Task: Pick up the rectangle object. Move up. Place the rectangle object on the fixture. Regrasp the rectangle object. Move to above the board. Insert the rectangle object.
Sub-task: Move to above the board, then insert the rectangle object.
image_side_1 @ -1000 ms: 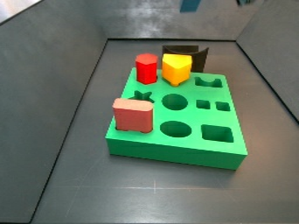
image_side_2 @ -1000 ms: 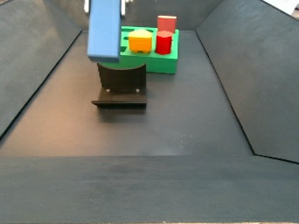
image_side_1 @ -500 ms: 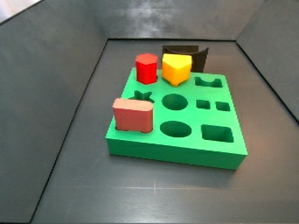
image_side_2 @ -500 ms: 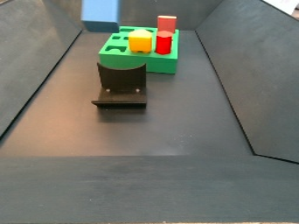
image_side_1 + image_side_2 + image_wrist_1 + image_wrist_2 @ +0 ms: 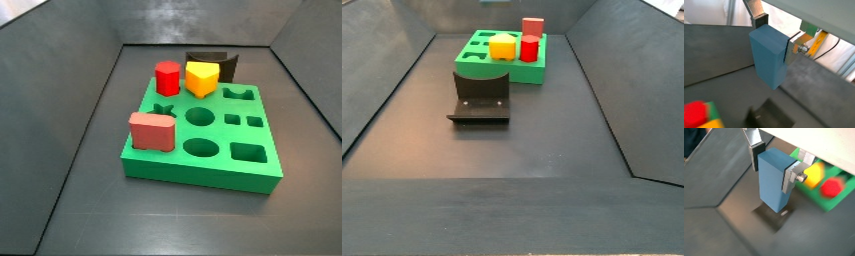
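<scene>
In both wrist views my gripper (image 5: 776,35) (image 5: 774,167) is shut on the steel-blue rectangle object (image 5: 769,57) (image 5: 773,180), which hangs upright between the silver fingers. It is high above the floor, over the black fixture (image 5: 774,219) (image 5: 768,118). Neither side view shows the gripper, and only the lower edge of the rectangle object shows, at the top of one. The fixture (image 5: 480,98) stands on the floor in front of the green board (image 5: 476,56). From the opposite side the fixture (image 5: 214,60) shows behind the board (image 5: 214,168).
On the board stand a red peg (image 5: 167,77), a yellow peg (image 5: 201,77) and a salmon-pink block (image 5: 152,131). Several cut-out holes are open, among them a rectangular one (image 5: 249,153). Dark sloping walls enclose the floor on both sides.
The gripper has risen out of the top of both side views, with only the rectangle object's lower edge still showing in one; a second ago the block already hung high above the floor.
</scene>
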Robot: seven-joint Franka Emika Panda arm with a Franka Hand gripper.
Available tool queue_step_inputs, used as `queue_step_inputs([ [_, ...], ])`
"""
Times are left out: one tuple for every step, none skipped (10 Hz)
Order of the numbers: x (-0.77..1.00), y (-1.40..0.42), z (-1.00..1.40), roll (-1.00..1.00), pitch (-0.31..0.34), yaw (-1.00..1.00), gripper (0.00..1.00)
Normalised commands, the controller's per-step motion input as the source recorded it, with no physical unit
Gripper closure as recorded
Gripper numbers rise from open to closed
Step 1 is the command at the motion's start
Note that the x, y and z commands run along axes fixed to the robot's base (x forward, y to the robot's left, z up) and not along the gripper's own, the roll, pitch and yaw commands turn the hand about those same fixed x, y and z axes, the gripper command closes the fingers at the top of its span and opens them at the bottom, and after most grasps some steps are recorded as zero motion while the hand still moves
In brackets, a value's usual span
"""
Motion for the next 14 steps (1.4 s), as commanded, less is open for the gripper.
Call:
queue_step_inputs([
  [-0.49, -1.0, 0.24, -1.0, 0.1, -0.07, 1.0],
  [-0.5, -1.0, 0.24, -1.0, 0.095, -0.07, 1.0],
  [-0.51, -1.0, 0.24, -1.0, 0.082, -0.06, 1.0],
  [-0.53, -1.0, 0.24, -0.97, 0.066, -0.04, 1.0],
  [-0.54, -1.0, 0.24, -0.81, 0.045, -0.03, 1.0],
  [-0.5, -0.86, 0.2, -0.42, -0.005, -0.01, 1.0],
  [-0.34, -0.56, 0.13, -0.23, -0.028, -0.01, 1.0],
  [-0.2, -0.32, 0.06, -0.14, -0.029, 0.01, 1.0],
  [-0.12, -0.19, 0.03, -0.1, -0.024, 0.01, 1.0],
  [0.02, 0.0, -0.04, 0.0, 0.0, 0.0, 1.0],
  [0.3, -0.05, -0.07, 0.0, 0.0, 0.0, 1.0],
  [0.41, -0.09, -0.13, -0.02, 0.0, 0.0, 1.0],
  [0.45, -0.13, -0.15, -0.03, -0.007, 0.0, 1.0],
  [0.54, -0.15, -0.19, -0.04, -0.006, 0.0, 1.0],
])
